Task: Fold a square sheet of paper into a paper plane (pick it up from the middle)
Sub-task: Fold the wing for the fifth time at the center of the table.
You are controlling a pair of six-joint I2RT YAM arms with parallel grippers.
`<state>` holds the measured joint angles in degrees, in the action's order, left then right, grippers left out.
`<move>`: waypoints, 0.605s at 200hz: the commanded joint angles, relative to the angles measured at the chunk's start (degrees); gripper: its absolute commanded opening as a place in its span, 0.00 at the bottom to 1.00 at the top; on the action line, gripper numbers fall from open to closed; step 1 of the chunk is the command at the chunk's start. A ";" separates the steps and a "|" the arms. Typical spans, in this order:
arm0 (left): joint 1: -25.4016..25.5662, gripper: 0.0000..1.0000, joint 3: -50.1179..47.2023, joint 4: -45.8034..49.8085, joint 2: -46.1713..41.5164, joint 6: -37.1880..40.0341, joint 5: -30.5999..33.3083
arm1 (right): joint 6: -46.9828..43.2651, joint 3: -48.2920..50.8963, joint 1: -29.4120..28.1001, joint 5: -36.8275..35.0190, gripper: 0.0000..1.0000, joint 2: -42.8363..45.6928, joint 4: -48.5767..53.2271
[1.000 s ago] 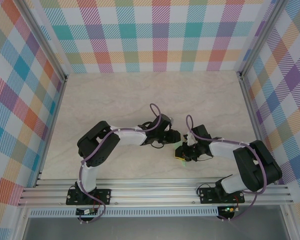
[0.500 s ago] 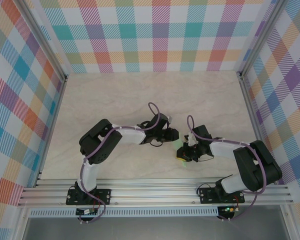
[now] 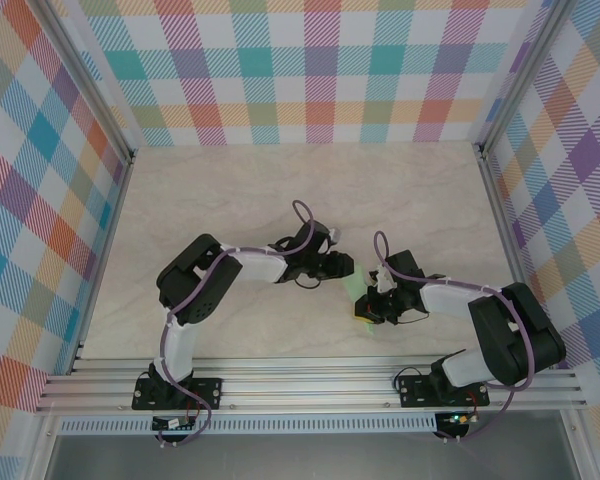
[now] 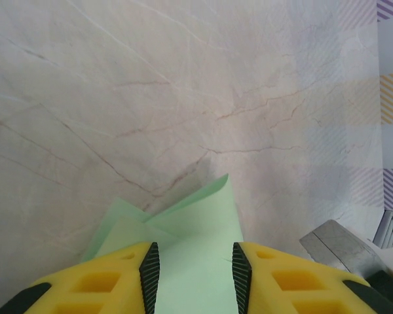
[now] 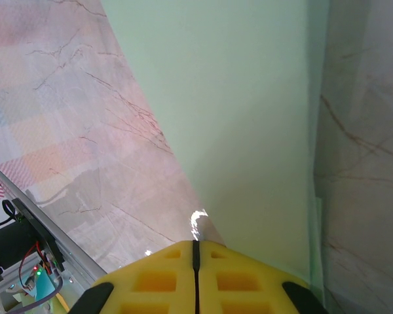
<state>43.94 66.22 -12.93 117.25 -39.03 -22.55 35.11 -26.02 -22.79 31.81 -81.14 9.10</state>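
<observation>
The square sheet of paper (image 3: 358, 288), pale mint green and folded into layers, lies on the marble table between my two grippers. In the left wrist view the paper (image 4: 195, 226) runs flat between and under the fingers of my left gripper (image 4: 191, 268), whose black pads stand apart on either side of it. The left gripper (image 3: 346, 268) sits at the paper's far left edge. My right gripper (image 5: 196, 243) is shut, seam closed, its tips at the near edge of the paper (image 5: 242, 118), which spreads broad ahead of them. The right gripper (image 3: 365, 310) is at the sheet's near end.
The marble tabletop (image 3: 230, 190) is bounded by plaid walls and metal side rails (image 3: 500, 200). An aluminium rail (image 3: 310, 385) with both arm bases runs along the near edge. The right arm's link (image 4: 344, 245) shows at the lower right of the left wrist view.
My left gripper has edged slightly farther out over the paper's edge. My right gripper has closed its jaws and stayed in place. More of the green sheet shows between them.
</observation>
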 commanded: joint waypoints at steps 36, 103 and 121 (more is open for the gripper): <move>-4.76 0.39 2.45 3.94 1.58 4.44 2.67 | -1.67 0.92 0.32 0.21 0.08 0.32 4.31; -5.50 0.46 6.00 14.10 -9.92 5.01 5.84 | -2.55 -4.04 0.30 6.74 0.17 4.54 3.98; -4.48 0.49 4.56 17.16 -13.99 3.78 8.04 | -3.67 -6.63 0.32 4.57 0.28 10.99 8.41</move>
<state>38.54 70.30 -0.62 110.78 -34.92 -17.52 33.74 -28.16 -22.59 35.27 -77.78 12.86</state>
